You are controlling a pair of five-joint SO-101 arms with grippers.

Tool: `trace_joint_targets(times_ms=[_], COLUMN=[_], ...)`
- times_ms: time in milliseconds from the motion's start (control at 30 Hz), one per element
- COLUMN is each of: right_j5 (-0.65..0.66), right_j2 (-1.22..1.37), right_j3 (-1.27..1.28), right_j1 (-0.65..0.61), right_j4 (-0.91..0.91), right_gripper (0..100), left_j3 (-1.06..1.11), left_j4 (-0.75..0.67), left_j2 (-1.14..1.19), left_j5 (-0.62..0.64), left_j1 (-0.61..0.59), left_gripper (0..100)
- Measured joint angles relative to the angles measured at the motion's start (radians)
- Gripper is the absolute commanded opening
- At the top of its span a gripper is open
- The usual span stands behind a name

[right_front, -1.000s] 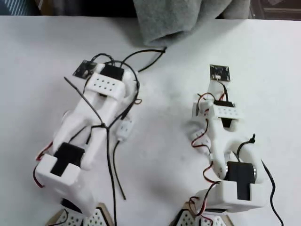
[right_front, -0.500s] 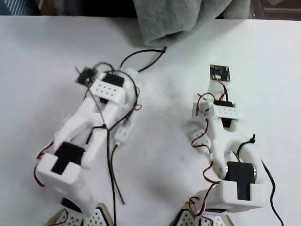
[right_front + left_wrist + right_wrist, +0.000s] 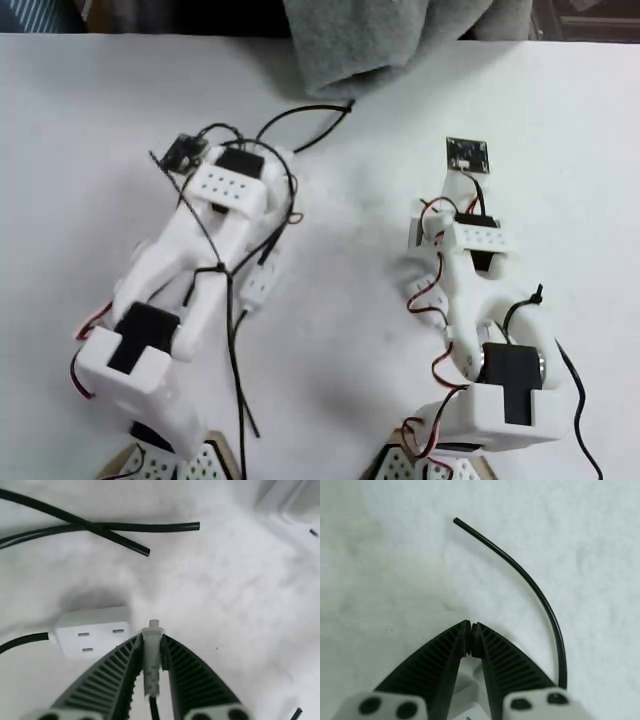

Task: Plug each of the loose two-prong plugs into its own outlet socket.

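Observation:
In the left wrist view my left gripper [image 3: 151, 647] is shut on a white two-prong plug [image 3: 151, 652], whose tip pokes out past the fingertips. A white outlet socket block [image 3: 92, 630] lies right beside that tip, slots facing up, with a black cord leaving it. In the high view this socket block [image 3: 256, 287] lies beside the left arm [image 3: 190, 260]. My right gripper [image 3: 470, 639] is shut, tips touching, above the white table. A white piece [image 3: 470, 705] shows under its fingers; what it is I cannot tell. The right arm [image 3: 470, 250] is folded back at the right.
A grey cloth [image 3: 380, 40] lies at the table's far edge. Loose black cables [image 3: 310, 115] curl between the cloth and the left arm, and they cross [image 3: 100, 527] beyond the socket block. One black cable [image 3: 530, 585] curves past the right gripper.
The left arm's wrist has swung, and the black cables around it have shifted. The socket block has slid slightly towards the near edge. The right arm has stayed still.

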Motion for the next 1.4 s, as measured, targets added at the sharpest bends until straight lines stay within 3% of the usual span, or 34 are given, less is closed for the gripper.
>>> trace_joint_targets(times_ms=[267,367,600,967,1200,1400], right_j5=[0.000,0.000,0.000,0.000,0.000,0.000], right_j2=[0.000,0.000,0.000,0.000,0.000,0.000], right_j3=[0.000,0.000,0.000,0.000,0.000,0.000], right_j1=[0.000,0.000,0.000,0.000,0.000,0.000], right_j4=[0.000,0.000,0.000,0.000,0.000,0.000], right_gripper=[1.9,1.9,1.9,1.9,1.9,1.9], left_j3=[-0.107,-0.081,0.040,0.048,0.048,0.123], left_j4=[0.224,0.216,0.052,0.060,0.114,0.018], left_j2=[0.000,0.000,-0.003,-0.005,-0.005,0.032], left_j5=[0.000,0.000,0.000,-0.006,-0.137,-0.157], left_j1=[0.003,0.006,0.009,0.012,0.055,0.057], left_gripper=[2,2,2,2,2,2])
